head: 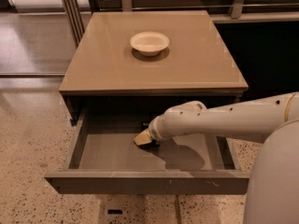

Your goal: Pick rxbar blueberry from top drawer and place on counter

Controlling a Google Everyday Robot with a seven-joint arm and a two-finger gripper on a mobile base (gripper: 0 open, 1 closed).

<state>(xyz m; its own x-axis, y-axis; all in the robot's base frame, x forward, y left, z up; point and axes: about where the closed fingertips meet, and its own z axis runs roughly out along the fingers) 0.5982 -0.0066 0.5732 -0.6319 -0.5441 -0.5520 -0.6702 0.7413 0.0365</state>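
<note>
The top drawer is pulled open below the counter. My gripper is down inside the drawer, near the middle of its grey floor, with its tan tip pointing left. A small dark shape shows just behind the gripper in the shadow at the drawer's back. It may be the rxbar blueberry, but I cannot tell for sure. The white arm reaches in from the right and hides the drawer's right part.
A white bowl stands on the counter towards the back. Speckled floor lies to the left. Metal posts stand at the back left. The robot's white body fills the lower right.
</note>
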